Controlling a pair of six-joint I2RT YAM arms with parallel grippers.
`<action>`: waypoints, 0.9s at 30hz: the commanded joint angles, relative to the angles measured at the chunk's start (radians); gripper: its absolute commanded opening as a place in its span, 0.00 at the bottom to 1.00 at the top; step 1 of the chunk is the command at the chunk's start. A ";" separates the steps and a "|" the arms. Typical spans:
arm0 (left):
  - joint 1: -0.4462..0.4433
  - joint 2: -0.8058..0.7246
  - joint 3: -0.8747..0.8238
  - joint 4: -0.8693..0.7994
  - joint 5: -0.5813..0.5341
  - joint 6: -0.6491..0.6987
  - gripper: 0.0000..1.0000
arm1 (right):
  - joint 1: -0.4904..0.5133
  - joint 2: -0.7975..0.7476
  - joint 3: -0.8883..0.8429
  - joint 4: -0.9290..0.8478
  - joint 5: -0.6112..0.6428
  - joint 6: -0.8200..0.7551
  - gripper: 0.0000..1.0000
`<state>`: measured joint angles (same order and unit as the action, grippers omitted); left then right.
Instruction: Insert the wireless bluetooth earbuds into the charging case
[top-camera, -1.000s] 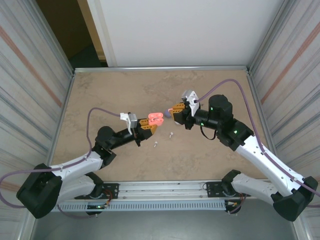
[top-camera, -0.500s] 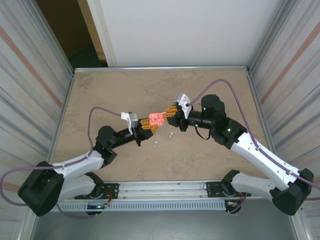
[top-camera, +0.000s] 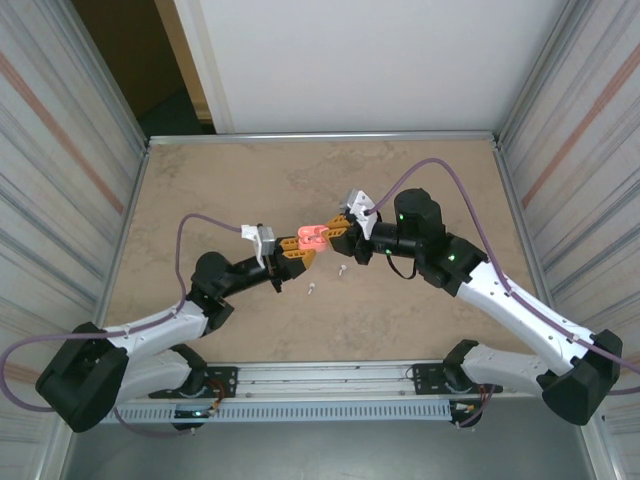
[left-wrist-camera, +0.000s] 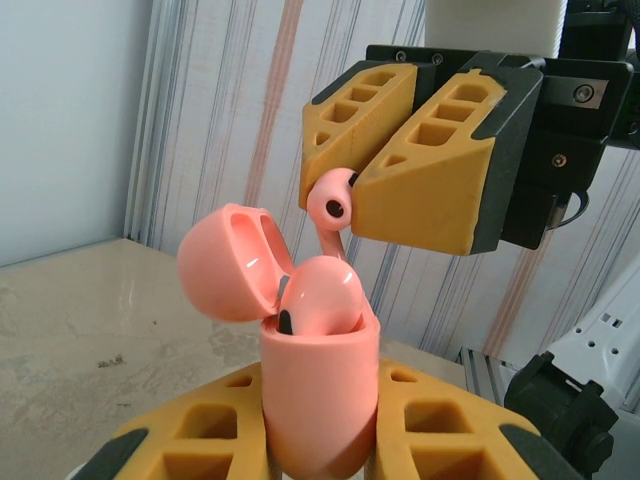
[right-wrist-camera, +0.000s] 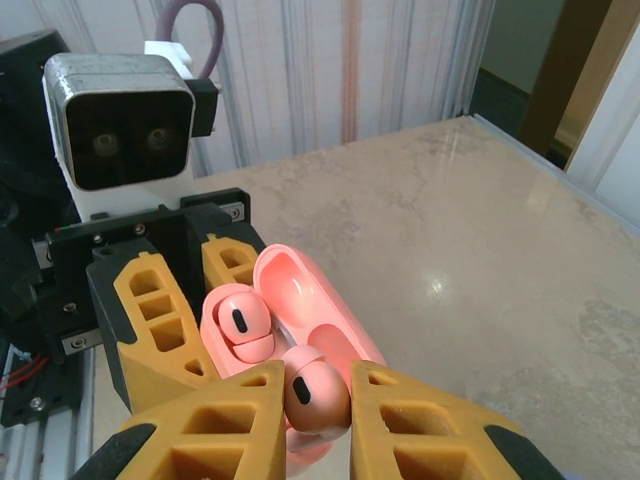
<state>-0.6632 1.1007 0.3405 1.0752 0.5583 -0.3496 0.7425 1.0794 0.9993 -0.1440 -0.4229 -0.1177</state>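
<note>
My left gripper (top-camera: 300, 246) (left-wrist-camera: 318, 430) is shut on a coral-red charging case (left-wrist-camera: 318, 400), held upright with its lid (left-wrist-camera: 230, 262) swung open. One coral-red earbud (left-wrist-camera: 320, 295) (right-wrist-camera: 240, 325) sits in the case. My right gripper (top-camera: 338, 228) (right-wrist-camera: 316, 400) is shut on a second coral-red earbud (right-wrist-camera: 316, 392) (left-wrist-camera: 333, 200), head up and stem pointing down. This one hangs just above the case (right-wrist-camera: 310, 290), close to the open slot beside the seated bud. In the top view the two grippers meet at the case (top-camera: 313, 236) above mid-table.
Two small white earbuds (top-camera: 342, 269) (top-camera: 312, 290) lie on the beige tabletop just in front of the grippers. Striped walls close in both sides. A metal rail (top-camera: 330, 380) runs along the near edge.
My right gripper has moved left with its earbud until it is right over the open case. The left gripper and case have stayed in place.
</note>
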 joint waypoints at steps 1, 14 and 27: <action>-0.005 -0.002 0.026 0.043 0.014 -0.014 0.00 | 0.010 0.002 0.030 -0.014 0.000 -0.026 0.18; -0.006 -0.002 0.026 0.043 0.014 -0.015 0.00 | 0.020 0.009 0.025 -0.025 0.008 -0.041 0.18; -0.006 -0.005 0.024 0.043 0.010 -0.010 0.00 | 0.024 0.004 0.021 -0.036 -0.014 -0.046 0.18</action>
<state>-0.6632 1.1007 0.3405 1.0752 0.5613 -0.3496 0.7555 1.0878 0.9997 -0.1627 -0.4202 -0.1436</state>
